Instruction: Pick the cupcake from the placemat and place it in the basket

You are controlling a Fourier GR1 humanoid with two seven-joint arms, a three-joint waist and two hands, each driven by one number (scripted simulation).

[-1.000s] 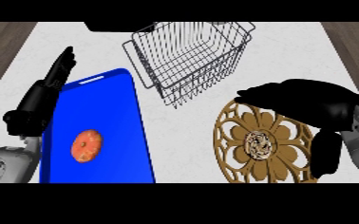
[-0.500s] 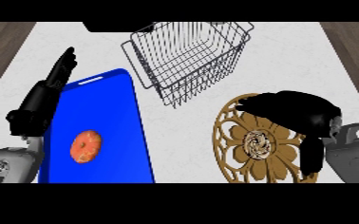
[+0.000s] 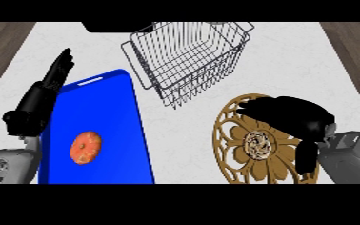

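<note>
right now my right robot hand (image 3: 292,117) sits over the cupcake (image 3: 257,143) on the placemat (image 3: 235,164).
from my seat i see that robot hand lying across the far right part of the gold cut-out placemat near the desk's (image 3: 295,62) right front corner, fingers curved above the cupcake at the mat's middle; i cannot tell whether they touch it. the wire basket (image 3: 188,59) stands tilted toward the far edge, well apart from the mat. my left robot hand (image 3: 44,95) rests wide with straight fingers by the left edge, beside a blue tray (image 3: 105,119) carrying an orange round item (image 3: 85,147).
</note>
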